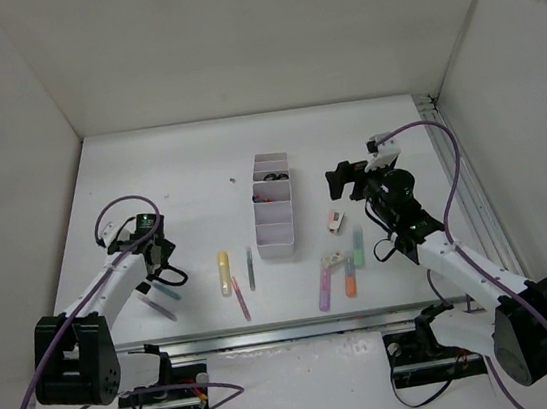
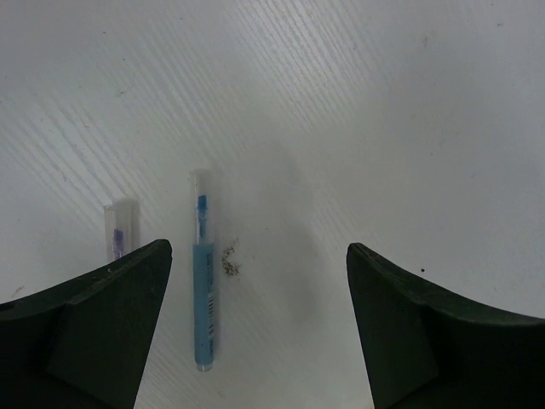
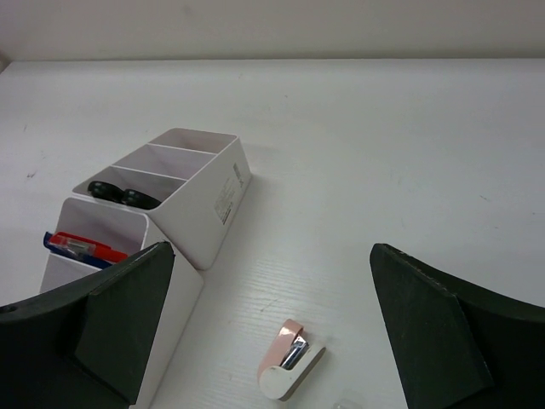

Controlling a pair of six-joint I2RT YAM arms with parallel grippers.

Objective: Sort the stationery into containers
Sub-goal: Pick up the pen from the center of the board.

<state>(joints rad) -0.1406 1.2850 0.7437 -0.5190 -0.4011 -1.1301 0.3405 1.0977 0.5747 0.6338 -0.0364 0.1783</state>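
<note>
Where the left gripper (image 2: 257, 256) hangs low over the table (image 1: 179, 177), we see its fingers (image 2: 102, 324) spread wide and gripping nothing. A blue pen (image 2: 204, 298) lies flat on the table between them, close to one finger and well short of the other; whether it touches that finger we cannot tell. Just beside it, partly hidden behind the same finger, lies a purple-tipped pen (image 2: 118, 230) under a clear cap. Both pens sit on the left, near part of the table, well apart from the rest of the stationery.

The right gripper (image 3: 272, 256) is raised on the right side, its fingers likewise spread with nothing in them. Below it lies a small white-and-pink item (image 3: 289, 368), and to its left stands the white organiser tray (image 3: 217, 200), running near to far in the middle of the table. We make out the handles of the black scissors (image 3: 119, 194) in one compartment and red and blue things (image 3: 81, 247) in the next one nearer to us.

Left of the tray's near end lie a yellow highlighter (image 1: 223, 267), a dark pen (image 1: 250, 268) and a pink pencil (image 1: 239, 302). Right of it lie a green highlighter (image 1: 358, 247), an orange highlighter (image 1: 350, 280), a purple highlighter (image 1: 323, 289) and a small eraser (image 1: 333, 259) among them.
</note>
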